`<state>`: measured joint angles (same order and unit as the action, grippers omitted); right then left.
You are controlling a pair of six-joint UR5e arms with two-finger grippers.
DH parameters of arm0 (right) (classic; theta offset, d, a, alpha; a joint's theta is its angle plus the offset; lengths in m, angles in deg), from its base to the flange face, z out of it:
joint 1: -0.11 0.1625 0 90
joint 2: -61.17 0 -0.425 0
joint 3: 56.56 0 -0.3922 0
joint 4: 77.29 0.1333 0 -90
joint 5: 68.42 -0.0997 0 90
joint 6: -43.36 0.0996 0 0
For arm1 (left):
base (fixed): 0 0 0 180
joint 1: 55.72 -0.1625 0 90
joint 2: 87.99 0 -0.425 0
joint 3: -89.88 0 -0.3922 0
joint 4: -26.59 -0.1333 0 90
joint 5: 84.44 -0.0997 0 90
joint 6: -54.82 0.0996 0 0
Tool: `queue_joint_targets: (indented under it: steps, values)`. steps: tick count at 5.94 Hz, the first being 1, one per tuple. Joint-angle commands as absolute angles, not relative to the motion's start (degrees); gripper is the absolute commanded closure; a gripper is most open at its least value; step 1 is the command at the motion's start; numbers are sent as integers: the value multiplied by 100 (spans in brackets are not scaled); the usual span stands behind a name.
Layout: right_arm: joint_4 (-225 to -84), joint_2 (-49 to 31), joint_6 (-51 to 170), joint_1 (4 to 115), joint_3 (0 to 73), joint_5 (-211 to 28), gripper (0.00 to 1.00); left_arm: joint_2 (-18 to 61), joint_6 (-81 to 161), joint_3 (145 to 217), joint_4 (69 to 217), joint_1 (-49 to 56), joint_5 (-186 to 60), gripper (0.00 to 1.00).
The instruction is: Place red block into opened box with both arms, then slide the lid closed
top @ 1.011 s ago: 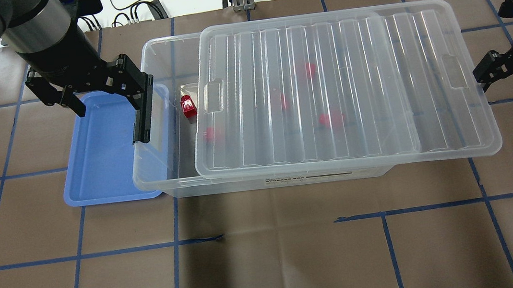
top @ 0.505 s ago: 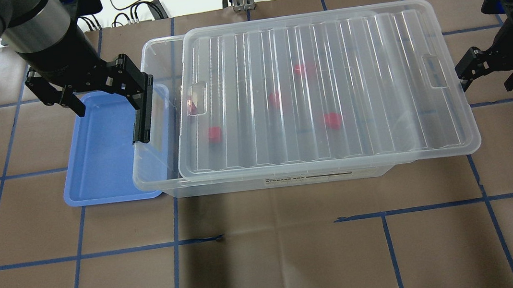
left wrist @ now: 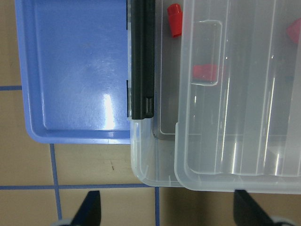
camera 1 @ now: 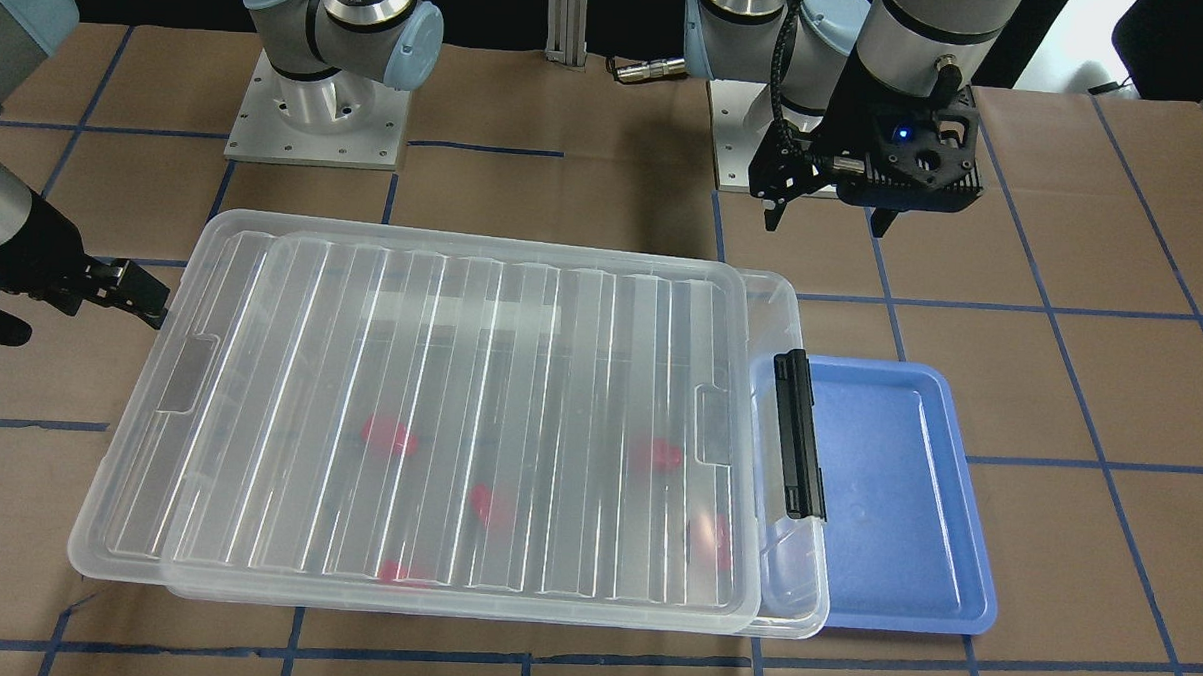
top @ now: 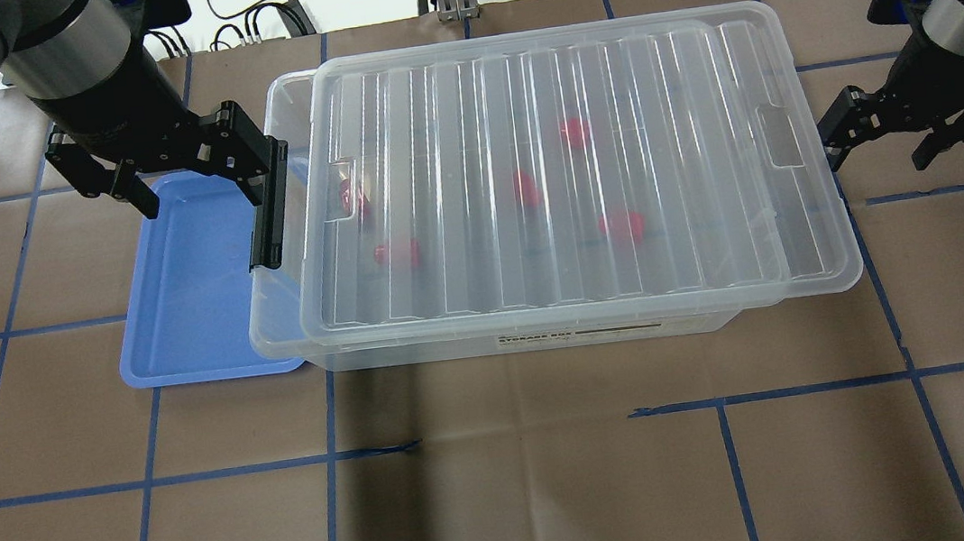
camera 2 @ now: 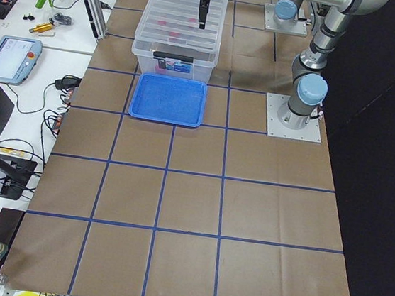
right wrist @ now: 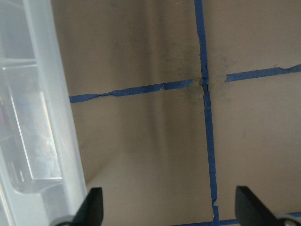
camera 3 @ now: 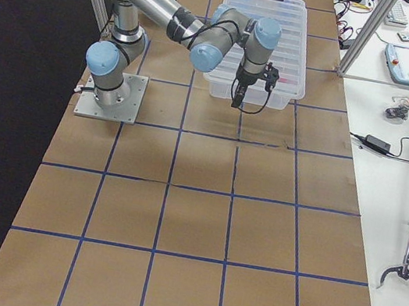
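Observation:
The clear box (top: 275,326) stands mid-table with the ribbed lid (top: 686,147) over nearly all of it. The lid overhangs at the right, and a narrow strip by the black latch (top: 268,209) is uncovered. Several red blocks lie inside under the lid, one (top: 524,186) near the middle and one (left wrist: 174,19) just at the lid's edge. My left gripper (top: 172,174) hangs open over the latch end, holding nothing. My right gripper (top: 880,139) is open, one finger at the lid's right short edge (right wrist: 42,117).
A blue tray (top: 189,286) lies against the box's latch end, partly under its rim. Brown paper with blue tape lines covers the table. Both arm bases (camera 1: 314,118) stand behind the box. A bench with tools runs along one long side of the table.
The lid has slid left over the box, covering the red block near the latch end. My right gripper moved left along with the lid's right edge. The left gripper stayed put.

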<state>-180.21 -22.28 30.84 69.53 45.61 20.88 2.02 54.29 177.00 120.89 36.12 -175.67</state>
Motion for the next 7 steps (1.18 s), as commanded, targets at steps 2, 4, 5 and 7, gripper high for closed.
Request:
queue_joint_targets:
  steps: [2, 4, 5, 7]
  values:
    - [-18030, -2259, 3368, 7270, 4548, 2079, 0, 201, 5429, 17698, 12089, 3613, -17567, 2]
    - [-18003, -2329, 3422, 7315, 4365, 2184, 0, 201, 5429, 17698, 12089, 3613, -17567, 2]
    - [-17455, -2382, 3422, 7324, 3850, 2185, 0, 201, 5429, 17698, 12089, 3613, -17576, 2]
    - [-16147, -2321, 3762, 7498, 2707, 2098, 0, 201, 5429, 17698, 12089, 3613, -17567, 2]
